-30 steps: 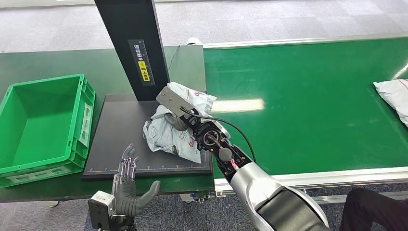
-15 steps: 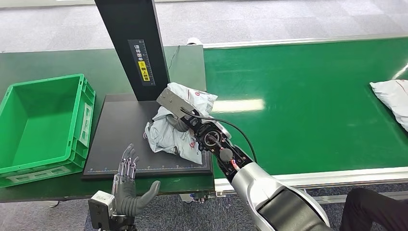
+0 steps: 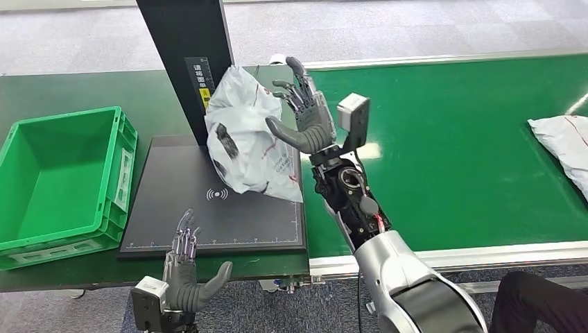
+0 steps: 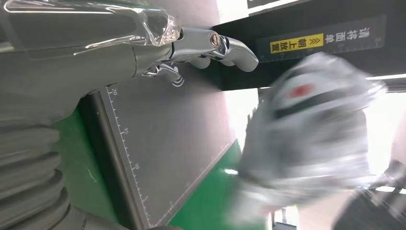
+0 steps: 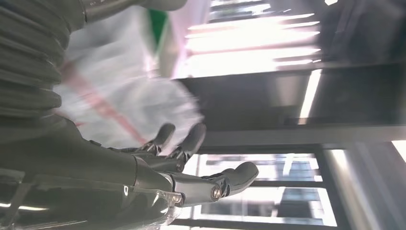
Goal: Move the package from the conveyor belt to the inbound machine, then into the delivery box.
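Right hand (image 3: pixel 308 118): fingers (image 3: pixel 297 87) spread and pointing up, palm turned toward the package (image 3: pixel 246 135), thumb reaching toward its side. Whether the thumb touches the bag cannot be told from the head view; the right wrist view shows the fingers (image 5: pixel 191 139) apart with the blurred white package (image 5: pixel 124 86) just beyond them, and no grip is visible.

The package, a crumpled white plastic mailer with red and dark print, stands upright over the back part of the black scanning plate (image 3: pixel 187 229) of the inbound machine, close against the black column (image 3: pixel 184 55). Its lower edge lies near the plate's right side. It appears blurred in the left wrist view (image 4: pixel 311 139).

Left hand (image 3: pixel 186 274): fingers (image 3: pixel 184 232) spread, holding nothing, palm facing inward at the front edge of the dark green worktop (image 3: pixel 69 90), below the plate.

The green delivery box (image 3: pixel 41 239) sits on the worktop just left of the plate. A second white package (image 3: pixel 561 139) lies on the green conveyor belt (image 3: pixel 451 152), well apart at the right
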Controlling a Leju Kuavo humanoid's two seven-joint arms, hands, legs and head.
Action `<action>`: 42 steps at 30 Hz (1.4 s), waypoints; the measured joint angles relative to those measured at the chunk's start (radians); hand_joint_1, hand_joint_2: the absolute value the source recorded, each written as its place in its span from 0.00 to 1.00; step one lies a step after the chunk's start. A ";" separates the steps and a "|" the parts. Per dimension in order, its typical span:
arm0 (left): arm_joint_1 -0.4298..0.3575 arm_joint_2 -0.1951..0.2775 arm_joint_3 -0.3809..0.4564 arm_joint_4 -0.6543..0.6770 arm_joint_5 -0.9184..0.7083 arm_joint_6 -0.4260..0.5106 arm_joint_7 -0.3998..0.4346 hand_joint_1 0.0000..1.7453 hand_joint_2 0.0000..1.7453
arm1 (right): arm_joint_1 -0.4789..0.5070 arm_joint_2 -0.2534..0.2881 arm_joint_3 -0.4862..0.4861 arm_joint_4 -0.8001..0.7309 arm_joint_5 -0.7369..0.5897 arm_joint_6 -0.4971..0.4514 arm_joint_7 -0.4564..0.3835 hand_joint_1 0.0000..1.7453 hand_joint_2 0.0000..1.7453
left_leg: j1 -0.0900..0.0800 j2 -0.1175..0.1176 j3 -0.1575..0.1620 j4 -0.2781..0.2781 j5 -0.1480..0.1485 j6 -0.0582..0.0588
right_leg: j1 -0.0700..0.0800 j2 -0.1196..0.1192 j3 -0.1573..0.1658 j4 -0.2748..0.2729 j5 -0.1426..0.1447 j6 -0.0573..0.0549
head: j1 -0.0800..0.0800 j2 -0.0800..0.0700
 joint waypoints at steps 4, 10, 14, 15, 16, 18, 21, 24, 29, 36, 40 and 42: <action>0.004 0.000 0.005 0.000 -0.022 0.000 0.018 0.00 1.00 | 0.135 -0.004 -0.035 -0.193 -0.015 0.041 -0.015 0.00 1.00 | 0.000 0.001 0.000 0.000 -0.001 0.000 | 0.000 0.000 0.000 0.000 0.000 0.000 | 0.000 0.000; 0.014 0.000 0.007 -0.005 -0.087 0.035 0.045 0.00 1.00 | 0.266 -0.011 -0.047 -0.407 -0.002 0.021 -0.018 0.00 1.00 | 0.000 0.001 0.000 0.000 -0.001 0.000 | 0.000 0.000 0.000 0.000 -0.001 -0.001 | 0.000 0.000; 0.003 0.000 0.002 -0.002 -0.139 0.073 0.064 0.00 1.00 | 0.346 -0.012 -0.048 -0.509 -0.009 0.020 -0.011 0.00 1.00 | 0.000 0.002 0.000 0.000 -0.001 0.000 | 0.000 0.001 0.000 0.000 -0.001 -0.001 | 0.000 0.000; -0.003 0.000 0.000 0.000 -0.142 0.076 0.065 0.00 1.00 | 0.359 -0.012 -0.048 -0.519 -0.010 0.019 -0.005 0.00 1.00 | 0.000 0.002 0.000 0.000 -0.001 0.000 | 0.000 0.001 0.000 0.000 -0.001 -0.001 | 0.000 0.000; -0.008 0.000 -0.001 0.003 -0.144 0.080 0.066 0.00 1.00 | 0.368 -0.012 -0.048 -0.524 -0.009 0.018 0.000 0.00 1.00 | 0.000 0.002 0.000 0.000 -0.001 0.000 | 0.000 0.001 0.000 0.000 -0.001 -0.001 | 0.000 0.000; -0.014 0.000 -0.003 0.006 -0.155 0.096 0.067 0.00 1.00 | 0.379 -0.012 -0.046 -0.524 -0.002 0.015 0.001 0.00 1.00 | 0.000 0.002 0.000 0.000 -0.001 0.000 | 0.000 0.001 0.000 0.000 -0.001 -0.001 | 0.000 0.000; -0.017 0.000 -0.010 0.008 -0.227 0.162 0.096 0.00 1.00 | 0.391 -0.010 -0.043 -0.522 0.006 0.010 -0.008 0.00 1.00 | 0.000 0.002 0.000 0.000 -0.001 0.000 | 0.000 0.001 0.000 0.000 -0.001 -0.001 | 0.000 0.000; -0.034 0.000 -0.036 0.018 -0.412 0.275 0.189 0.00 1.00 | 0.410 -0.003 -0.035 -0.529 0.002 0.011 -0.013 0.00 1.00 | 0.000 0.002 0.000 0.000 -0.001 0.000 | 0.000 0.000 0.000 0.000 -0.001 -0.001 | 0.000 0.000; -0.167 -0.003 -0.077 0.166 -0.678 0.463 0.335 0.00 1.00 | 0.468 0.015 0.012 -0.582 -0.016 0.021 -0.013 0.00 1.00 | 0.000 0.001 0.001 0.000 -0.001 0.000 | 0.000 0.000 0.000 0.000 -0.001 -0.001 | 0.000 0.000; -0.443 -0.005 -0.068 0.496 -0.705 0.538 0.367 0.00 1.00 | 0.524 0.024 0.068 -0.625 -0.027 0.022 -0.020 0.00 1.00 | 0.000 0.001 0.001 0.000 0.000 0.000 | 0.000 0.000 0.001 0.000 0.000 -0.002 | 0.000 0.000; -0.559 -0.006 -0.055 0.635 -0.700 0.521 0.369 0.00 1.00 | 0.553 0.024 0.075 -0.645 -0.033 0.018 -0.027 0.00 1.00 | 0.000 0.002 0.001 0.000 0.000 0.000 | 0.000 0.001 0.001 0.000 0.000 -0.002 | 0.000 0.000; -0.593 -0.007 -0.051 0.682 -0.702 0.511 0.377 0.00 1.00 | 0.563 0.024 0.077 -0.655 -0.034 0.018 -0.028 0.00 1.00 | 0.000 0.002 0.001 0.000 0.000 0.000 | 0.000 0.001 0.001 0.000 0.000 -0.002 | 0.000 0.000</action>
